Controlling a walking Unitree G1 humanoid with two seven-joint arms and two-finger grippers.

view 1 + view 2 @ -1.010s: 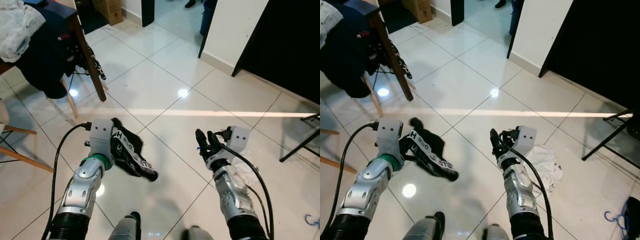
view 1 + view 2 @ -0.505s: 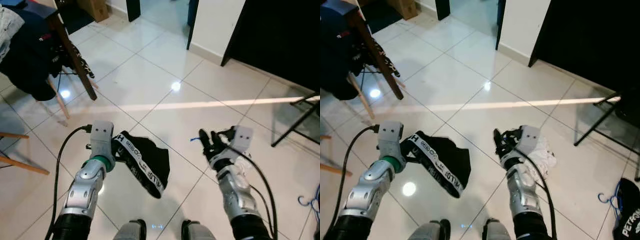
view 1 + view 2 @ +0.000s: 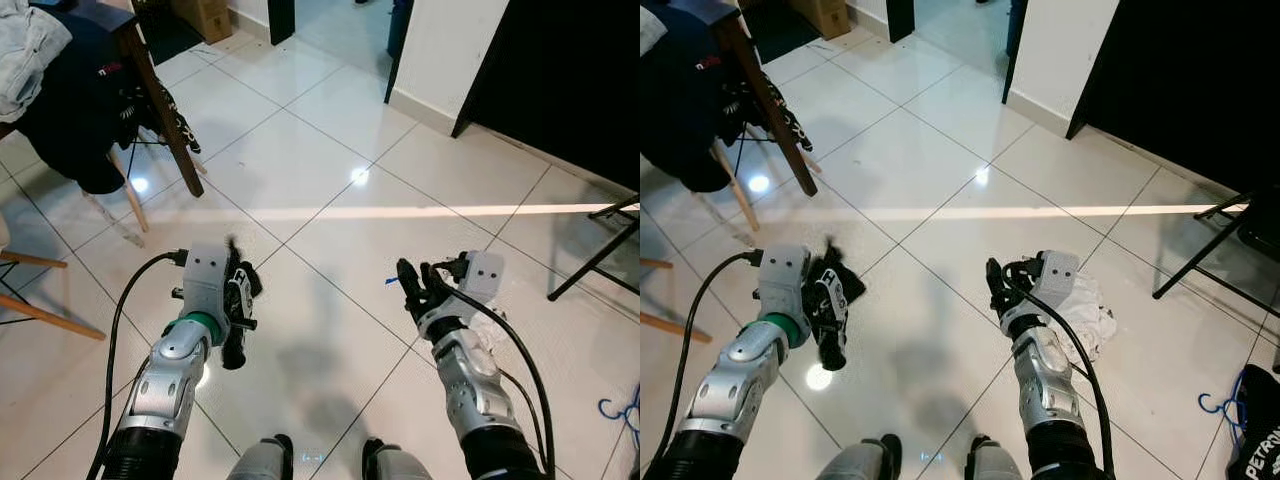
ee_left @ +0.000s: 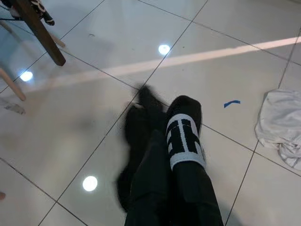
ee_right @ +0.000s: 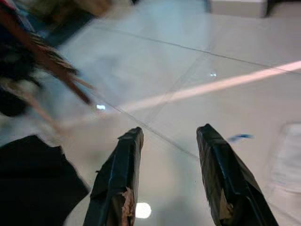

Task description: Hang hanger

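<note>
- The robot stands on a shiny white tile floor (image 3: 330, 190) and looks down at its two arms.
- The left tool (image 3: 236, 310) is held out over the floor, on the robot's left side.
- The left tool is clamped on a black cloth (image 3: 238, 325) with a white band and black letters on it.
- The black cloth hangs down from the left tool in a bunch, above the floor.
- In the left wrist view the black cloth (image 4: 171, 174) covers the fingers, and the white band wraps over the top of it.
- The right tool (image 3: 415, 290) is held out over the floor, on the robot's right side.
- In the right wrist view its two black fingers (image 5: 120, 179) are apart, with bare floor showing in the gap.
- A white crumpled cloth (image 3: 1088, 315) lies on the floor just beside the right arm.
- A small blue scrap (image 3: 391, 280) lies on the floor near the right tool.
- A wooden chair (image 3: 160, 100) stands well away on the left, with dark clothes (image 3: 75, 110) and a pale cloth (image 3: 30, 45) piled on it.
- A blue hanger hook (image 3: 1218, 405) lies on the floor at the far right, next to a black garment (image 3: 1258, 430) with white letters.
- The black legs of a metal rack (image 3: 600, 255) stand on the floor on the right.
- A white wall (image 3: 455, 45) and a dark doorway (image 3: 580, 80) are ahead.
</note>
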